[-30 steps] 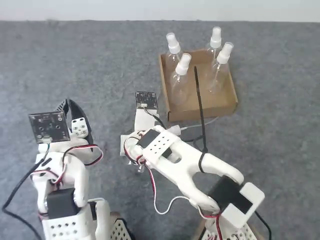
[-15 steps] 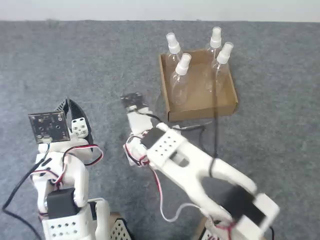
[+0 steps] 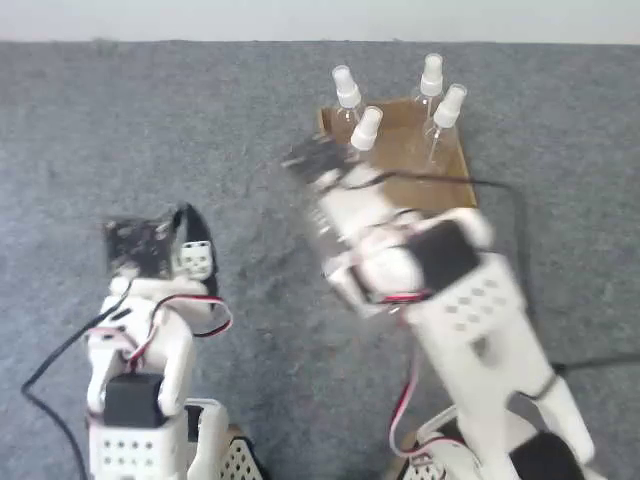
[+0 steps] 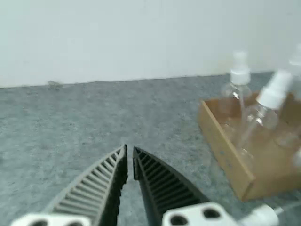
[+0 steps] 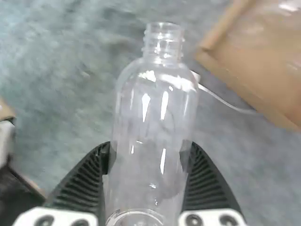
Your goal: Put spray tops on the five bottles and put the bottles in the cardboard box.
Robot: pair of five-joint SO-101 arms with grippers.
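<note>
While the right arm is swinging up and to the right since 1 second ago, the right hand (image 5: 149, 149) is clenching the uncapped clear bottle (image 5: 153, 103) by its body, above the gray counter (image 3: 150, 120), just beside the cardboard box (image 4: 228, 157). It is still waiting to be capped before boxing. The left hand (image 4: 129, 151) is hanging nearly closed, empty.

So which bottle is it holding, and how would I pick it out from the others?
Find the box at the far side of the grey table, where four bottles stand with white spray tops. Near it, the right gripper holds a fifth bottle, clear, by its body. Its threaded neck is open, with no top.
</note>
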